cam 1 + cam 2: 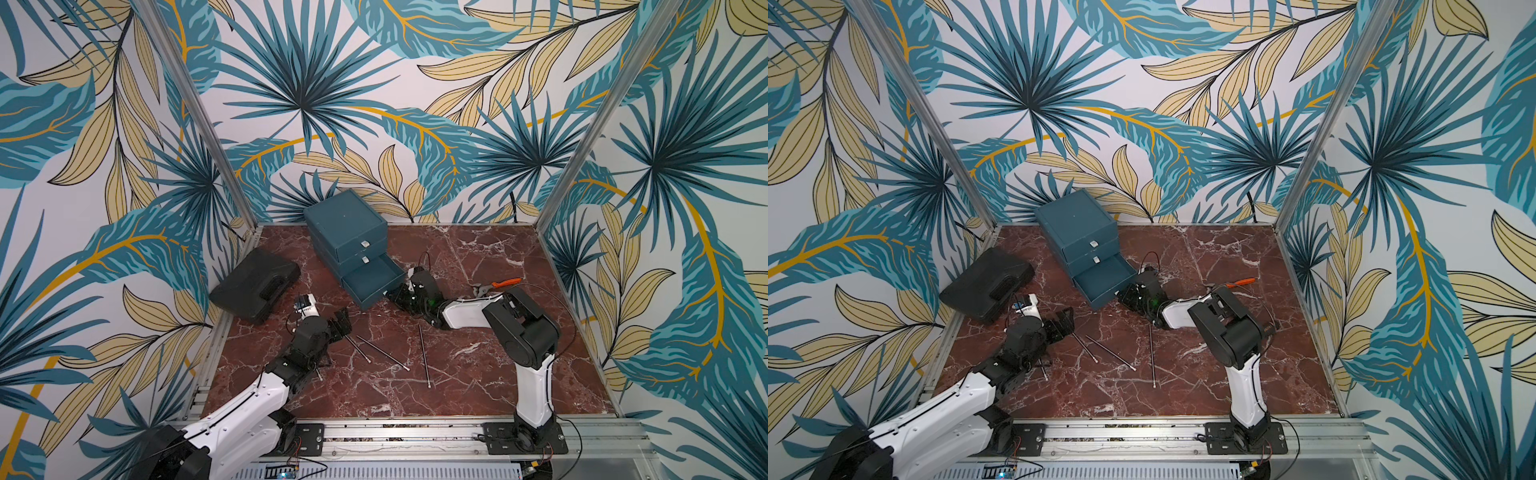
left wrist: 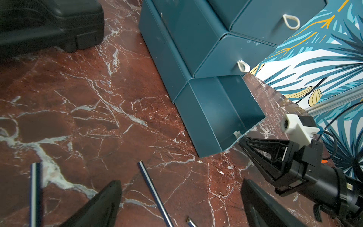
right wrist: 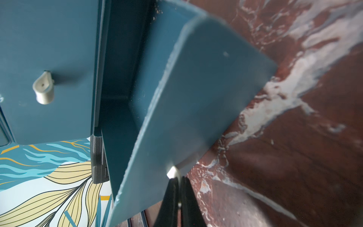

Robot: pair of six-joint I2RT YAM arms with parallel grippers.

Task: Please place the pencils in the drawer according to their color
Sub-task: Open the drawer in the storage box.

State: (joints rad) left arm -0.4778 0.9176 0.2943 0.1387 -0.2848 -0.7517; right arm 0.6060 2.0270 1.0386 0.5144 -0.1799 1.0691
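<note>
Open tabletop [image 1: 478, 386] near pencils [image 1: 383, 353]; black case [image 1: 255, 286] flanks left gripper [image 1: 341, 322].

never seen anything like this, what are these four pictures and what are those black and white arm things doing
These are two white-and-black robot arms, each ending in a two-fingered gripper. Two pictures look down from one overhead camera pair; the other two come from a camera on each wrist. On the red-brown marble-patterned table are a dark teal chest of three drawers, a flat black case, orange-handled pliers and several thin dark pencils with silver ends. The right gripper is shut on the small white pull tab of the bottom drawer, which is pulled out. The left gripper hangs open near the pencils, holding nothing.
</note>
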